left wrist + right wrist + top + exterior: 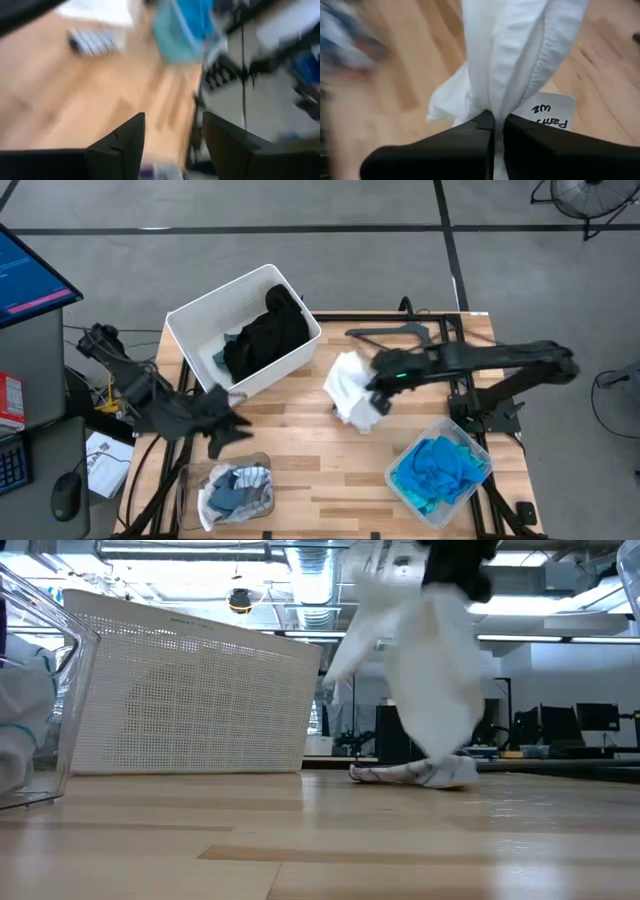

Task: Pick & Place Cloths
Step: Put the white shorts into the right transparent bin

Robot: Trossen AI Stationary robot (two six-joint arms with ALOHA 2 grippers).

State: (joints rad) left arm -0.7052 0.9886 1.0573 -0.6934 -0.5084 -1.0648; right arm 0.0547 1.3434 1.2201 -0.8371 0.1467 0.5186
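Two dark fingers of the right gripper (494,122) pinch the soft white cloth (352,390), which hangs straight down. The left gripper (172,137), probably empty, stands half open.

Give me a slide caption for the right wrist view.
Right gripper shut on a white cloth hanging above the wooden table.

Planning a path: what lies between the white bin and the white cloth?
Only bare wooden table between white bin and white cloth, in the high view.
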